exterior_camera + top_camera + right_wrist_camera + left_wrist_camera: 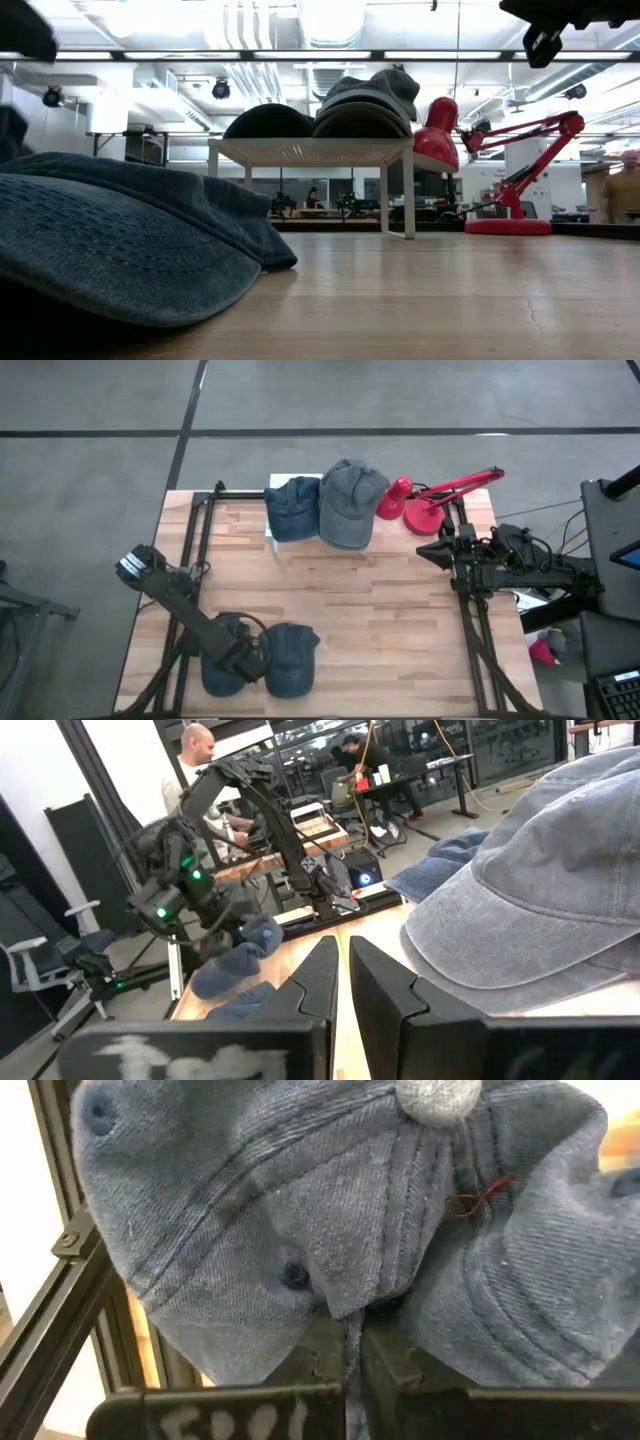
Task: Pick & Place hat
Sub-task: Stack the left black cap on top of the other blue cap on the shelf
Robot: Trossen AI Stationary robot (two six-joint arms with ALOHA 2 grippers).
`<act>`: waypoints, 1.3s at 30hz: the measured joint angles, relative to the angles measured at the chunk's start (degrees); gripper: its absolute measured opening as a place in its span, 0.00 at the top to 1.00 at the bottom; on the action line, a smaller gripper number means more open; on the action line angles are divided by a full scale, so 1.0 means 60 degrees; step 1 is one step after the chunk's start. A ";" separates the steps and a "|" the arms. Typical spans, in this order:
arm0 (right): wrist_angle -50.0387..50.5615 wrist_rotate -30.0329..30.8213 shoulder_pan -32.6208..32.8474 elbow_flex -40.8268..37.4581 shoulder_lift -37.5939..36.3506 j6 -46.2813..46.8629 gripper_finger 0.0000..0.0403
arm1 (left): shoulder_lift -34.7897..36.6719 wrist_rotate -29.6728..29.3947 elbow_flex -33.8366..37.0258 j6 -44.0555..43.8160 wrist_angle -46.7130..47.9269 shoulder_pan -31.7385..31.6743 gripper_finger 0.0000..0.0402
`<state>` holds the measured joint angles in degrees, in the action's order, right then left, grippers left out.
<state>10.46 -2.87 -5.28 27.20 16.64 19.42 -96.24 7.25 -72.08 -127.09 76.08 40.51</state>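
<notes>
A blue denim hat [288, 660] is near the table's near edge, left of centre; it fills the left wrist view [300, 1210]. My left gripper [248, 656] is shut on it. My right gripper [436, 550] is shut and empty, above the table's right side, pointing toward the left. A dark blue hat [292, 508] and a grey hat [350, 502] rest on a white stand [310, 152] at the far edge. My left gripper pinches a fold of the denim hat's crown [348, 1320] between its two fingers [322, 1355], some way below the top button [435, 1095]. The fingers come slanting down from the table's left. The hat is off the table; a second blue hat, just right of it, rests on the table and looms at the left of the low view.
A red desk lamp [425, 510] stands at the far right beside the stand. Black frame rails [195, 550] run along the table's left and right sides. Bare wood lies in the table's middle [360, 600]. A person [200, 760] shows in the room beyond.
</notes>
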 joint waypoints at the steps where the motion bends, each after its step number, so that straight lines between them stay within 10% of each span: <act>1: 0.0000 0.0000 0.0001 0.0000 -0.0002 -0.0018 0.93 | 0.0007 -0.0070 -0.0162 0.0079 0.0107 0.0000 0.99; 13: 0.0000 0.0000 0.0002 0.0000 -0.0004 -0.0021 0.93 | 0.0023 -0.1810 -0.1994 0.1366 0.0564 0.0011 0.99; 39: 0.0003 0.0000 0.0000 0.0000 0.0000 -0.0022 0.93 | 0.0039 -0.8968 -0.3936 0.4242 0.0323 -0.0835 0.99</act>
<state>10.48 -2.87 -5.28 27.20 16.64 19.28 -96.01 -46.56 -95.70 -101.64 78.01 35.50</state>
